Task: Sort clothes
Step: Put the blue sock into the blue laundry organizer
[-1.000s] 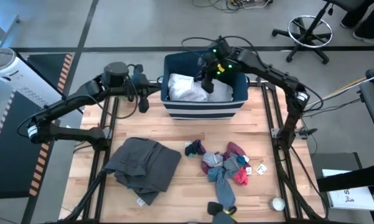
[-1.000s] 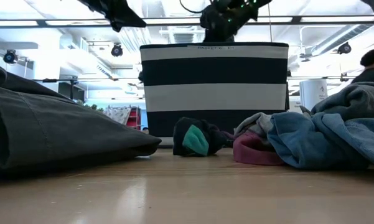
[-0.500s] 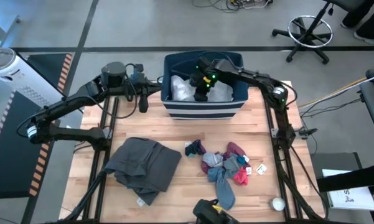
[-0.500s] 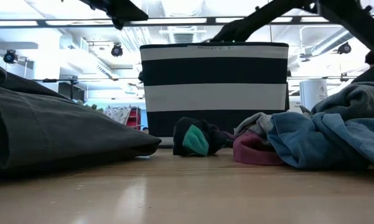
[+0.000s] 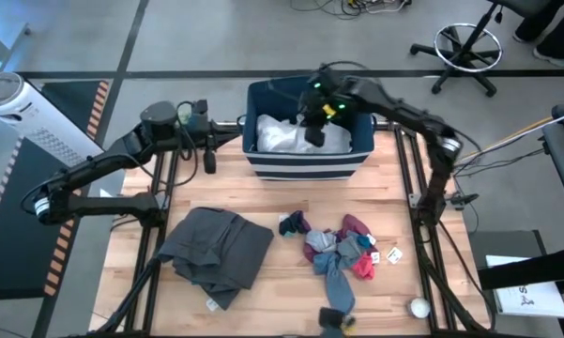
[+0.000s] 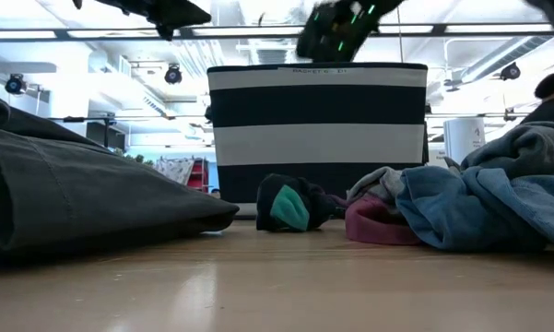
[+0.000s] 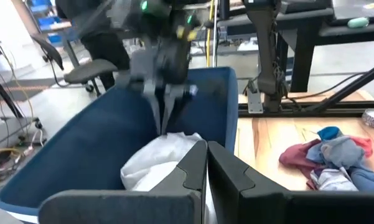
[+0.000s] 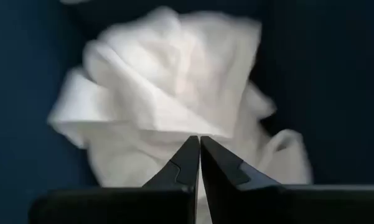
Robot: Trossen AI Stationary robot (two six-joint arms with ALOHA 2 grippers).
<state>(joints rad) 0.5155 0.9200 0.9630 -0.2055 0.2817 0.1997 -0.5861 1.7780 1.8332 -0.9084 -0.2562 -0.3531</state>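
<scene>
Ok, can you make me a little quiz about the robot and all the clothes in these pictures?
1. True or false: the white garment lies inside the navy striped bin.
2. Which lies nearest the table's left edge? A: the dark grey garment. B: the sock pile. C: the bin.
3. Fill in: the right gripper is above the ____, with its fingers closed together.

Key: 1 true. 2 A. 3 bin.
</scene>
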